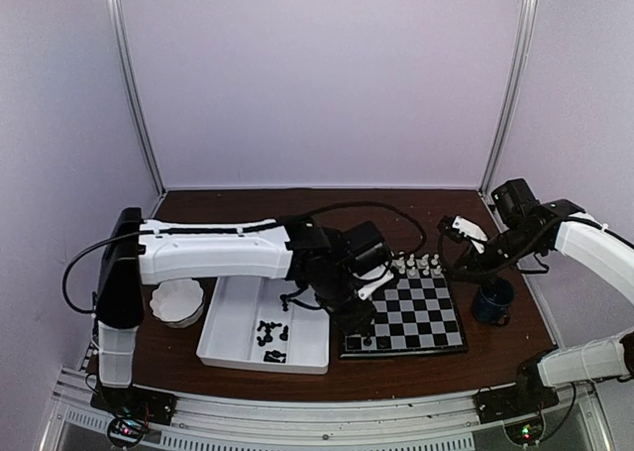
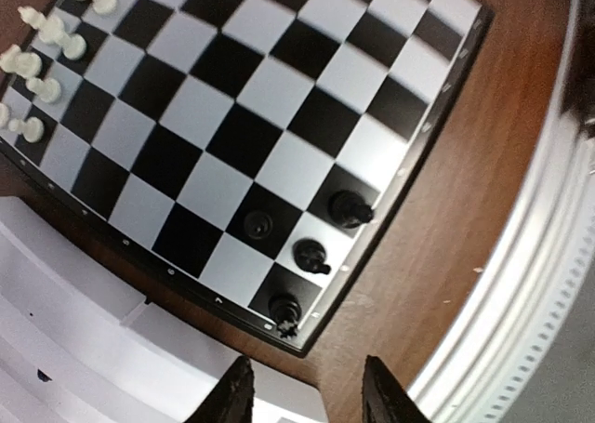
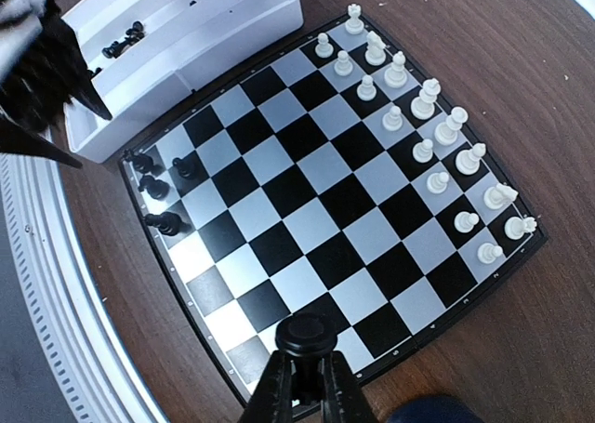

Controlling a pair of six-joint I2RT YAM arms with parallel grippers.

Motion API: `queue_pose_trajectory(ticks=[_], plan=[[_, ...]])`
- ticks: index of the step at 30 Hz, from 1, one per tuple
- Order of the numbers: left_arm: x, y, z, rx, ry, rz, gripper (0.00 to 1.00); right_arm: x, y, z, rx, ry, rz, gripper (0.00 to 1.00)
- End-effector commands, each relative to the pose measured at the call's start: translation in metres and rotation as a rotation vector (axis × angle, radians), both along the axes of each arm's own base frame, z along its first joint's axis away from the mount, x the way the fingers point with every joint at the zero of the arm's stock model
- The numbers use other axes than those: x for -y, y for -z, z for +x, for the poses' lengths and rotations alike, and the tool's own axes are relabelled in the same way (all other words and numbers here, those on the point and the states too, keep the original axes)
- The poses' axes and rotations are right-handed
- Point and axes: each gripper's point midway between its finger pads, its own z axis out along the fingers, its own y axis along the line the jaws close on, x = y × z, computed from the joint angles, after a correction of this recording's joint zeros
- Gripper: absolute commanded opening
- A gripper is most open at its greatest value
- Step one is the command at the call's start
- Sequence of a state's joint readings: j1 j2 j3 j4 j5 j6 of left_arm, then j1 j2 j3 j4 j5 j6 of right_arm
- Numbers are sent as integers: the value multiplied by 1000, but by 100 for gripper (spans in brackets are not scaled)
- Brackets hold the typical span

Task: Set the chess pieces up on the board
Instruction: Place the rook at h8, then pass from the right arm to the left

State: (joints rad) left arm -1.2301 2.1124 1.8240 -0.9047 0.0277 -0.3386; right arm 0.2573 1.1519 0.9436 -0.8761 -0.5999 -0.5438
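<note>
The board (image 1: pixel 421 312) lies right of centre on the brown table. White chess pieces (image 3: pixel 423 149) fill two rows along its far side. A few black chess pieces (image 2: pixel 311 255) stand at its near left corner, also seen as black pieces (image 3: pixel 153 186) in the right wrist view. More black pieces (image 1: pixel 269 334) lie in the white tray. My left gripper (image 2: pixel 307 400) hovers over the table just off that corner, open, with nothing between its fingers. My right gripper (image 3: pixel 307 386) hangs above the board's right edge, shut on a black chess piece (image 3: pixel 308 333) with a round top.
A white divided tray (image 1: pixel 228 317) sits directly left of the board, its wall close under the left gripper. A white scalloped bowl (image 1: pixel 178 302) is further left. A dark blue cup (image 1: pixel 492 299) stands just right of the board, under the right arm. The metal table rail (image 2: pixel 548 284) runs along the near edge.
</note>
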Motion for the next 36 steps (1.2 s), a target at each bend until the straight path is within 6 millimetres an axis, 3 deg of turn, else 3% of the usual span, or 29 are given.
queue_pose_trajectory(ticks=[1,4,9,15,22,36], plan=[[16,-88,7,-105,-64,-350,41,-14,-21,-11,-2,-84,61,10],[22,-119,18,-220,-132,-552,42,-23,-31,-17,27,-144,50,11],[40,-137,25,-407,-190,-743,45,-46,-46,-25,110,-267,-18,11],[63,-154,23,-588,-189,-894,48,-77,-46,-32,177,-394,-128,11],[62,-145,18,-645,-202,-891,46,-96,-48,-33,183,-423,-140,11],[62,-130,22,-663,-249,-855,36,-103,-52,-39,186,-440,-132,11]])
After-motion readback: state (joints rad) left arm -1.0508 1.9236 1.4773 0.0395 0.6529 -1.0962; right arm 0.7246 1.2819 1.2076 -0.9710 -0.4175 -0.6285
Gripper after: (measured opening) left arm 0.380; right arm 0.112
